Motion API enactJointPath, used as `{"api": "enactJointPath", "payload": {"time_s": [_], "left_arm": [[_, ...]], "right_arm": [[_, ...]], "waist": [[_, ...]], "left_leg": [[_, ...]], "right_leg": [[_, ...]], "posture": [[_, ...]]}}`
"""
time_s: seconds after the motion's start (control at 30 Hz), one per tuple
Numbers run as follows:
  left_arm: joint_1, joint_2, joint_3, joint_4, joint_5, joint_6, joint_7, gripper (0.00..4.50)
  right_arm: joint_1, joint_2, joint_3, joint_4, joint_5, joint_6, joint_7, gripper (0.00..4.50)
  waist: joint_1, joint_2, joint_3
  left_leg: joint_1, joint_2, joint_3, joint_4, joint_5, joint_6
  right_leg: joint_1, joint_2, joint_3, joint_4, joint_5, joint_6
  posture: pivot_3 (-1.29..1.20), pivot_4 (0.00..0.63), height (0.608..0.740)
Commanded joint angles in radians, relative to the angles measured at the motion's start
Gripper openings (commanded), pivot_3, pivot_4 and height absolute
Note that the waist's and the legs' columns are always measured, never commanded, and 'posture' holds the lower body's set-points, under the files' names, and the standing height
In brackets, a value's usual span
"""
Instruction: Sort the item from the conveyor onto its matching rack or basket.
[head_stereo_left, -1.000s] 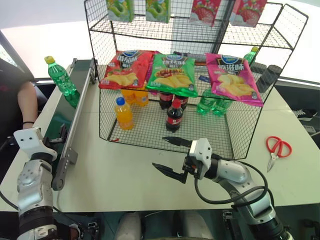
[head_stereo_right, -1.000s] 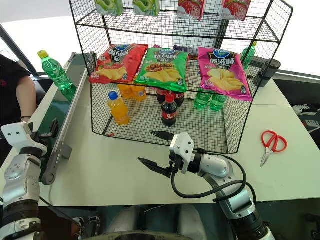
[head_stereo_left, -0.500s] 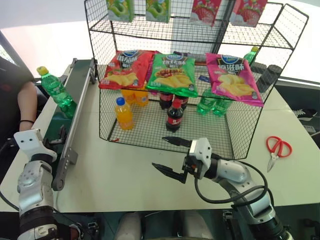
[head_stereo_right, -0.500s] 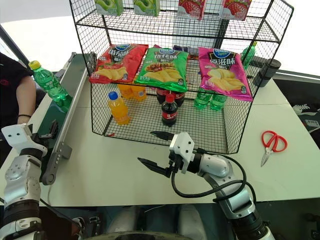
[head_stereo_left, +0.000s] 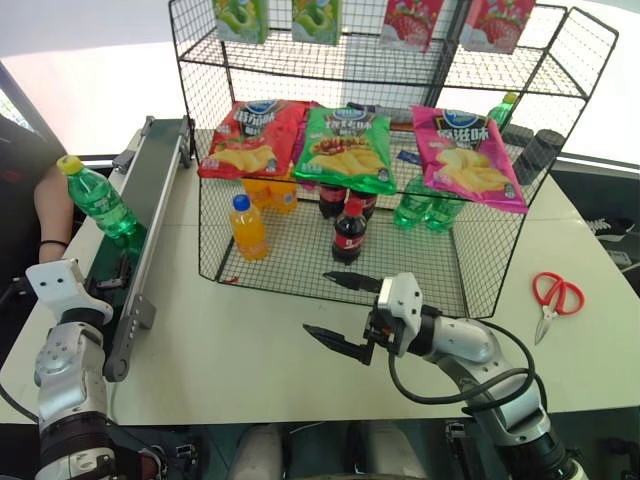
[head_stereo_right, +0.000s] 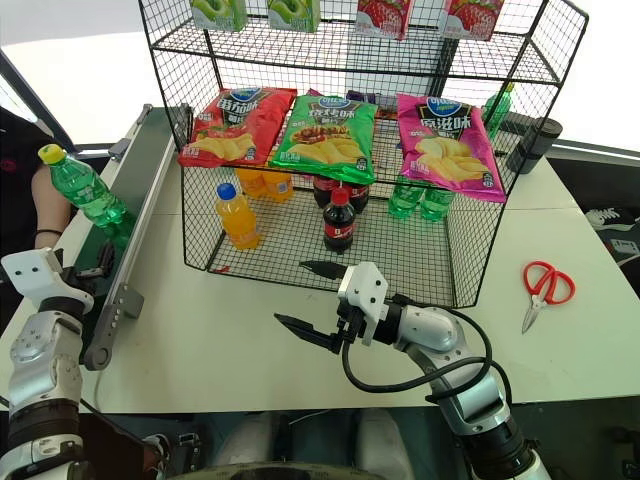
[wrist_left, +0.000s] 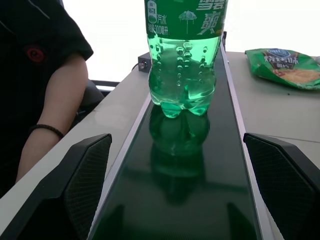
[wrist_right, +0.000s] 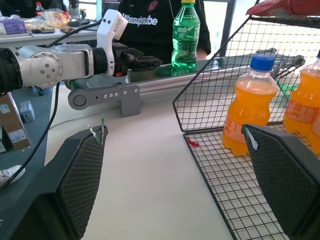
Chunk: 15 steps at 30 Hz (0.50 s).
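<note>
Sitting upright on the conveyor (head_stereo_left: 150, 200) dead ahead of the wide-open, empty left gripper (wrist_left: 185, 200), green bottle (head_stereo_left: 97, 198) looks full, hefty, slick, so probably best squeezed mid-body on the label.

Bright daylight from behind washes out the background; foreground stays sharp, shadows soft.

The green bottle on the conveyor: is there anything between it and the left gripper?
Nothing visible stands between them. In the left wrist view the green bottle stands upright on the conveyor, straight ahead of the open left gripper, with bare belt between. A person's arm is off to the side, beyond the belt's edge.
</note>
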Motion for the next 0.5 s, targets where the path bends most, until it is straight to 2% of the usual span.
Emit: {"api": "enactJointPath", "payload": {"time_s": [0.03,0.5], "left_arm": [[-0.015,0.013,0.029,-0.003,-0.006,-0.027,0.004,4.50],[-0.021,0.010,0.035,0.008,-0.013,-0.055,0.007,4.50]], "right_arm": [[-0.018,0.005,-0.006,-0.036,0.022,0.000,0.002,4.47],[-0.017,0.000,-0.004,-0.042,0.030,0.008,0.001,4.47]], "waist": [[0.000,0.000,0.000],[0.000,0.000,0.000]], "left_leg": [[0.000,0.000,0.000,0.000,0.000,0.000],[-0.001,0.000,0.000,-0.001,0.000,0.000]], "right_leg": [[0.000,0.000,0.000,0.000,0.000,0.000],[0.000,0.000,0.000,-0.001,0.000,0.000]], "posture": [[0.00,0.150,0.740],[0.00,0.150,0.740]]}}
